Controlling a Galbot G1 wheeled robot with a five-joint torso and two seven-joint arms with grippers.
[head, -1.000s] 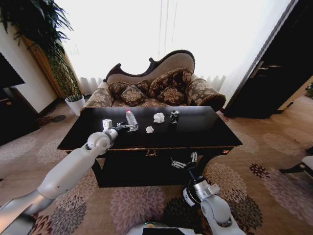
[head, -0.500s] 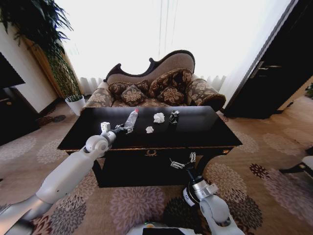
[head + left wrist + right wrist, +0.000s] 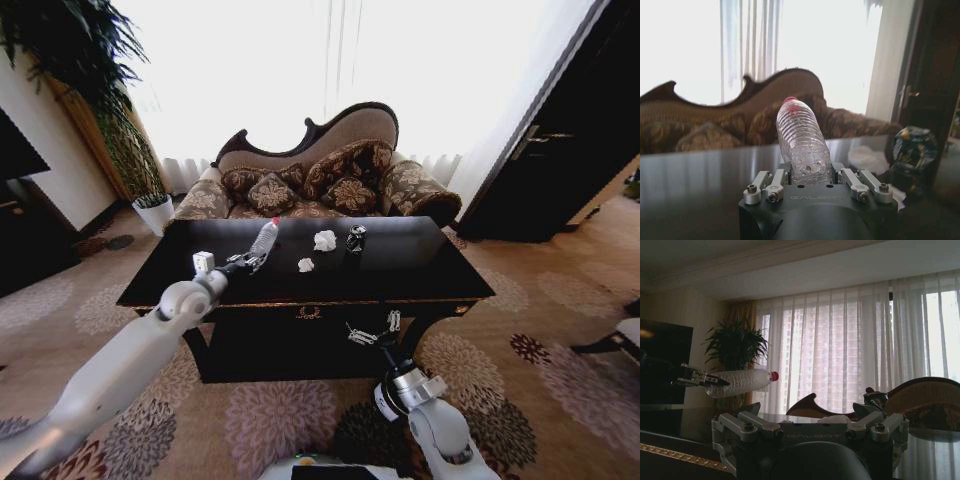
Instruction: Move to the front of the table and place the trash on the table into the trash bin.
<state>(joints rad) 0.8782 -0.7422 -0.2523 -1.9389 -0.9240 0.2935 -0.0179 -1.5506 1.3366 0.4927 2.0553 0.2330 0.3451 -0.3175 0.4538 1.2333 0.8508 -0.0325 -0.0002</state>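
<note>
The left gripper (image 3: 243, 262) clamps the base of the clear ribbed plastic bottle with a red cap (image 3: 265, 239), holding it clear of the glossy black table (image 3: 420, 262) for binning, while the right gripper (image 3: 374, 329) waits open-fingered before the table's front.

One table (image 3: 420, 268), one bottle (image 3: 264, 240), two paper wads (image 3: 325, 240) (the smaller (image 3: 306, 265) at seven o'clock of the larger), one can (image 3: 356, 238), one sofa (image 3: 330, 170), two grippers (image 3: 245, 262) (image 3: 372, 330).
</note>
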